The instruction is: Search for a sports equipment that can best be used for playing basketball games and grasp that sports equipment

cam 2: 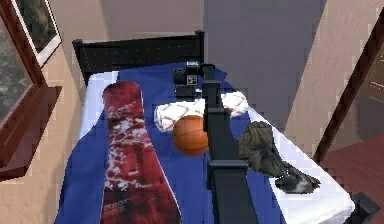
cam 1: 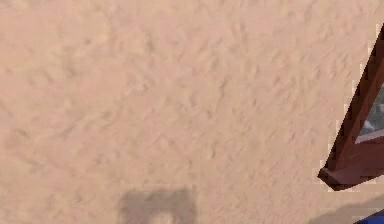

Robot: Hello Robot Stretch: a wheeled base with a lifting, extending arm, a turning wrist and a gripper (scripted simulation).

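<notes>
A rough tan wall (cam 1: 150, 90) faces the forward view, with a dark red-brown window frame (cam 1: 358, 130) at three o'clock. In the arm side view, a blue-covered bed (cam 2: 82, 175) carries a red patterned board (cam 2: 125, 140). The orange basketball (cam 2: 191, 134) lies mid-bed, just at nine o'clock of the dark arm (cam 2: 224, 160). The gripper (cam 2: 186, 80) shows at twelve o'clock from the ball. I cannot tell how its fingers stand or whether they hold anything. Olive clothing (cam 2: 262, 148) lies at the arm's three o'clock.

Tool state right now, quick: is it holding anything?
Tool: cannot be told whether it holds anything; the bed lies behind its far end. The basketball rests on the bed.
</notes>
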